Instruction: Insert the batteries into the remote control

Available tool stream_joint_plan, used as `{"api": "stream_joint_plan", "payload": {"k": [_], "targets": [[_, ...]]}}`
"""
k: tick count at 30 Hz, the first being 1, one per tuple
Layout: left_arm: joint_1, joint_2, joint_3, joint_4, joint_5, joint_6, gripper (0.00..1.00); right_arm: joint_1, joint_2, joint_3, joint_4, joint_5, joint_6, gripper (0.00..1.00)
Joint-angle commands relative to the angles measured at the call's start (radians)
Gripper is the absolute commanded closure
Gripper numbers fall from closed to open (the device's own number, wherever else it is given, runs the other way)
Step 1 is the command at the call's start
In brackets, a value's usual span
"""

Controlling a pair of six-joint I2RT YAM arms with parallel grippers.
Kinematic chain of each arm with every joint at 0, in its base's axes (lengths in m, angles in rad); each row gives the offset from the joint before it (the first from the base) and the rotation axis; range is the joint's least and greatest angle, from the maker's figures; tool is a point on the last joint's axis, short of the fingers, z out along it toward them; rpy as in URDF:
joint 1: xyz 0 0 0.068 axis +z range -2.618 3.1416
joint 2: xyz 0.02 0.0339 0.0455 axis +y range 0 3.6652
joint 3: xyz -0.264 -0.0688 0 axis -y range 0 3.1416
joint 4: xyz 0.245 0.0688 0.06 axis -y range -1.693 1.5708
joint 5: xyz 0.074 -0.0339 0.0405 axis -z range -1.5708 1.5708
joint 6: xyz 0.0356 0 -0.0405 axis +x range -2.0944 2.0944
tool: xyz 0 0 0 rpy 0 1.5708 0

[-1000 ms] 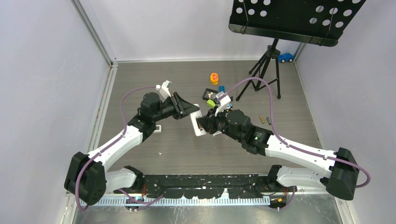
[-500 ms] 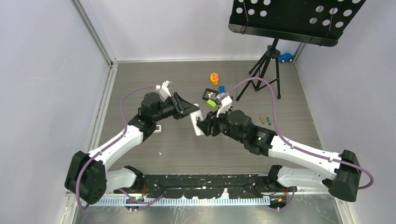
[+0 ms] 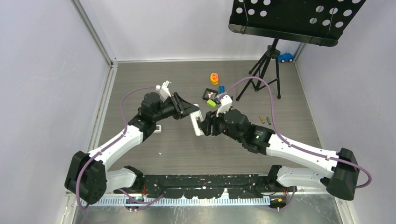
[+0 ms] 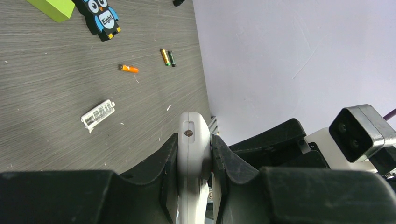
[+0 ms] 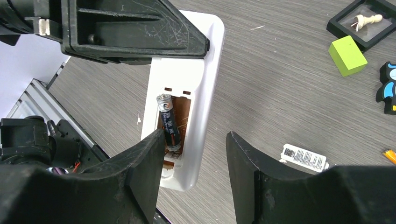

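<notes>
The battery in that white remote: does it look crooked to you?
Yes, it seems so. The battery sits slanted in the open back of the remote, with its top end lifted rather than lying flat. The slot beside it is bare.

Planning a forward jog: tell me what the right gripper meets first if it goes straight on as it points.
Most likely the open back of the remote control, near the battery in its recess. The left gripper holds the remote. The right gripper is open; depth is hard to judge.
</notes>
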Motion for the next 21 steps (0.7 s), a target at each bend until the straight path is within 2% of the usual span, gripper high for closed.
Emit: {"api": "stream_joint_plan", "payload": {"k": [1,6,10,15,21], "targets": [[0.005,-0.011,0.014,0.018,0.026,0.011,1.00,0.000,0.029,0.062,0.026,0.016,-0.003,0.44],[0.005,-0.011,0.015,0.019,0.033,0.013,1.00,0.000,0.045,0.075,0.010,0.058,0.011,0.54],[0.005,-0.010,0.015,0.018,0.033,0.018,1.00,0.000,0.041,0.073,0.004,0.068,0.022,0.57],[0.005,-0.005,0.016,0.019,0.034,0.019,1.00,0.000,0.025,0.067,-0.001,0.063,0.025,0.56],[0.012,-0.006,0.020,0.011,0.030,0.027,1.00,-0.001,-0.035,0.062,0.001,0.014,0.047,0.45]]}}
